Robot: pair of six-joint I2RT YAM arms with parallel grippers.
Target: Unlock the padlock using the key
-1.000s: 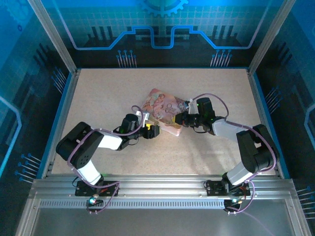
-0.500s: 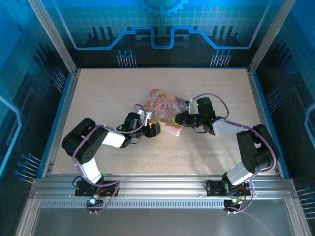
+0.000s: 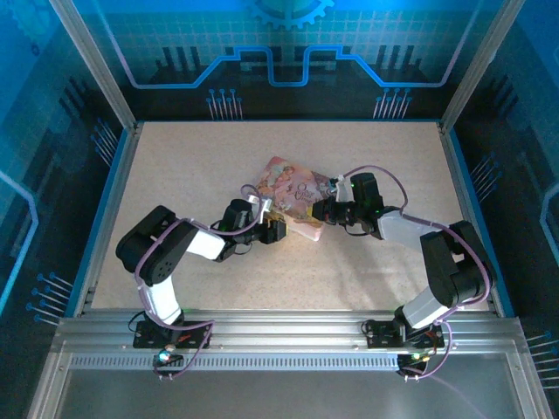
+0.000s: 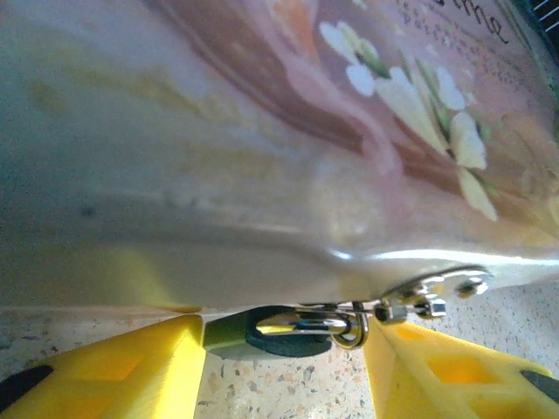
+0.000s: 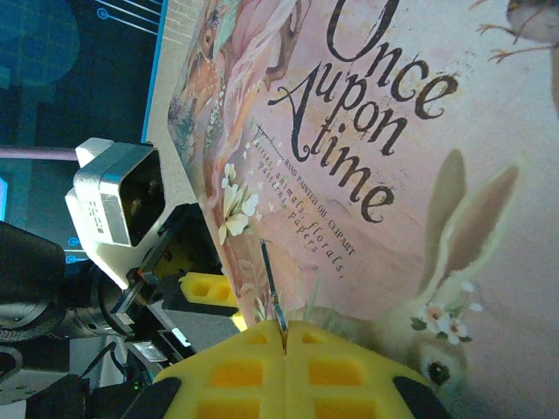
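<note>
We find the left gripper with jaws apart, flanking the padlock, which hangs at the tin's edge; a firm clamp is unconfirmed. The right gripper pinches the key. Step, in our judgement: steadying the lock. Next: a fine line-up of key and keyway.

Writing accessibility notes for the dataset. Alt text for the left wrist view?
A small dark padlock hangs above the speckled table between the yellow fingers of the left hand. Its shackle loops at the metal hasp of a pink illustrated tin just behind it.
</note>
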